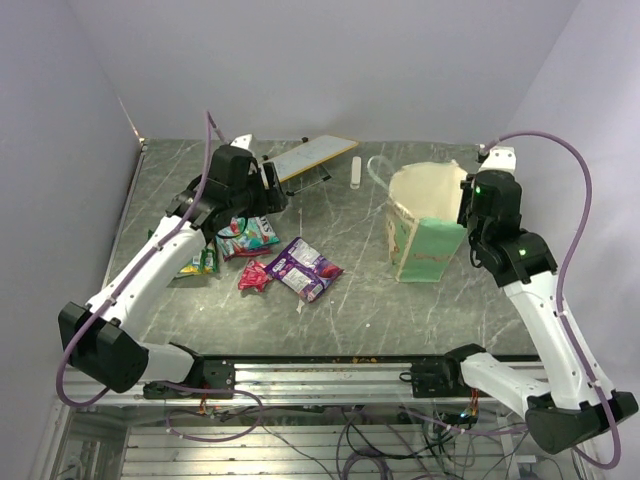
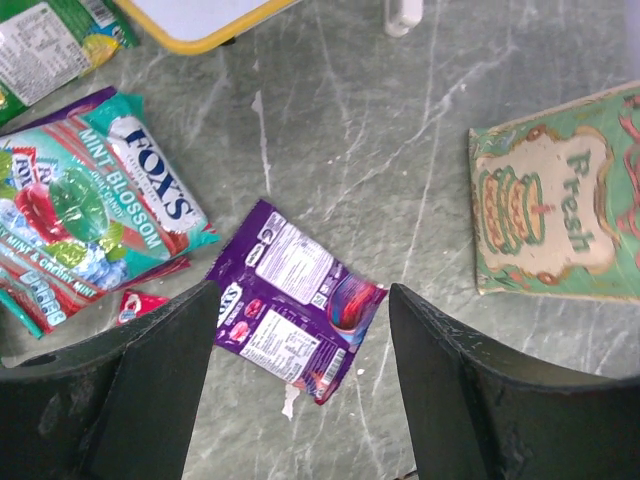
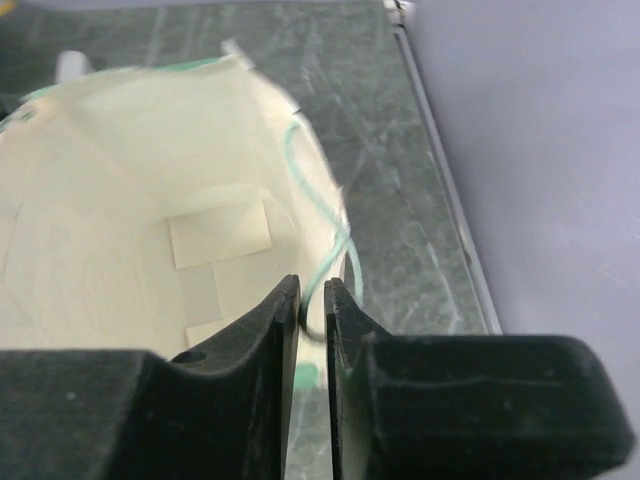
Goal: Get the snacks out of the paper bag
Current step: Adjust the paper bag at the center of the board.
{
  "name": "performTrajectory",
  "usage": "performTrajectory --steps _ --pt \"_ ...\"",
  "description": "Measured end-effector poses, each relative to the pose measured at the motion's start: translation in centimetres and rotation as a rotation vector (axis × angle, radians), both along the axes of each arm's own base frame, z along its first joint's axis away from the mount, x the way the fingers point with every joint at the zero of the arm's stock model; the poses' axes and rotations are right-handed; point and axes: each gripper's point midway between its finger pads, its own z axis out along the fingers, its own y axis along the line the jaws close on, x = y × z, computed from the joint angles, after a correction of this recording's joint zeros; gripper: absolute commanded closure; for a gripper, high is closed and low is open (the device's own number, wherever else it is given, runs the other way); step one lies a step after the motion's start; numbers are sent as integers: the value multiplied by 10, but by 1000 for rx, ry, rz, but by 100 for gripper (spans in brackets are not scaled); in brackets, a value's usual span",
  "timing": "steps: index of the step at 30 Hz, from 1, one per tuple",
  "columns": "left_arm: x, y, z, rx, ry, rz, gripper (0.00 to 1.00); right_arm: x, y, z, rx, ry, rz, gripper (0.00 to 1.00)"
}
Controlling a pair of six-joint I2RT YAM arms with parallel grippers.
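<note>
Wide and empty, the left gripper (image 2: 300,300) hangs over the purple packet (image 2: 295,315) — the snacks (image 1: 248,237) lie on the table (image 1: 380,310) left of the upright paper bag (image 1: 425,235), its handle loose in the slightly open right gripper (image 3: 312,300) — the bag looks empty inside, so little seems left.

Soft, even light; faint shadows.

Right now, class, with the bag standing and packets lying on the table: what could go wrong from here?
1. The right gripper is letting go of the thin handle of the paper bag. The paper might tear or slip, and the upright bag could tip.
2. The left gripper hangs open over the purple packet. Lowering could drag it, or the red packet beside it.
</note>
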Motion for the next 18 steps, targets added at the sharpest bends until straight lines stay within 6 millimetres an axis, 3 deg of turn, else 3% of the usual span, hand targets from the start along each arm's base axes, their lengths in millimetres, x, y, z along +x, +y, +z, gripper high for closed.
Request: performTrajectory --steps 4,8,9,11,14,18 --pt "2 -6 18 -30 -29 -20 20 5 -8 8 -26 40 -36 50" --pt "4 -11 30 -54 -51 -35 18 12 -5 48 -8 13 -42 36" --pt "4 -12 31 -60 -51 -38 18 11 -5 55 -1 2 -42 29" --pt "3 -13 31 -69 -45 -40 18 5 -5 67 24 -13 -41 1" --pt "3 -15 33 -82 -40 -39 18 -7 -5 80 58 -29 -30 0" --pt "7 -16 57 -105 -82 -33 17 -17 3 107 130 -85 13 0"
